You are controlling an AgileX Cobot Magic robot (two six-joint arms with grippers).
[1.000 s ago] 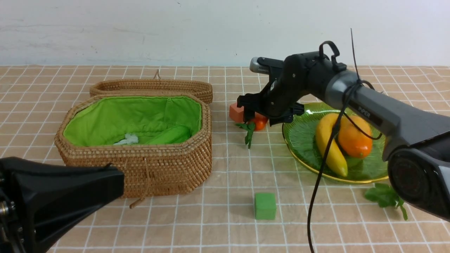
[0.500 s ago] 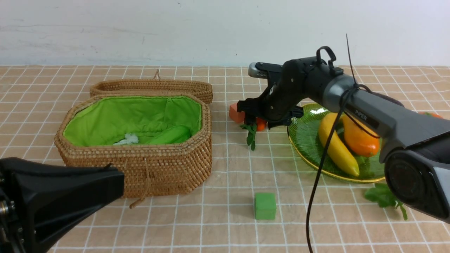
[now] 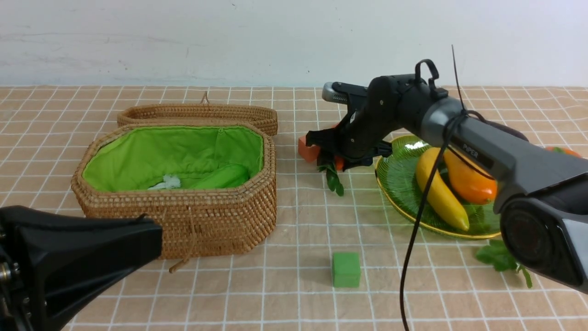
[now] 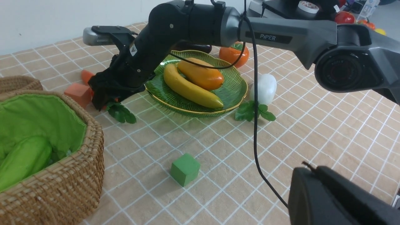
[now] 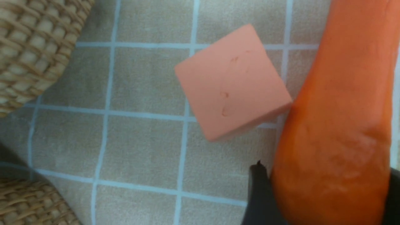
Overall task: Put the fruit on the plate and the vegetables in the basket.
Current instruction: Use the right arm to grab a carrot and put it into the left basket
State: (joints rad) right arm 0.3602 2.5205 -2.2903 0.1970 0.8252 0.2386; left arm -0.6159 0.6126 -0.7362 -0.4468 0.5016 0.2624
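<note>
My right gripper (image 3: pixel 337 158) is shut on the orange carrot (image 5: pixel 334 134) just left of the green glass plate (image 3: pixel 397 181). The carrot's green leaves (image 3: pixel 334 180) hang to the cloth. The banana (image 3: pixel 438 193) and mango (image 3: pixel 468 177) lie on the plate. The open wicker basket (image 3: pixel 183 216) holds the light-green cucumber (image 3: pixel 220 177). The white radish (image 4: pixel 263 89) lies beside the plate. The persimmon (image 4: pixel 234 53) and the dark eggplant (image 4: pixel 200 47) sit behind it. My left gripper (image 3: pixel 158 234) is shut and empty, low at the near left.
A small orange-pink cube (image 3: pixel 308 148) sits right beside the carrot, between the basket and the plate. A small green cube (image 3: pixel 346 270) stands on the cloth in front. The basket's lid (image 3: pixel 197 112) lies open behind it. My right arm's cable (image 3: pixel 413 239) hangs over the plate's near side.
My right gripper has sunk around the carrot and edged left. The carrot leaves swung toward me. The plate with its fruit slid a little right. The left arm has not moved.
</note>
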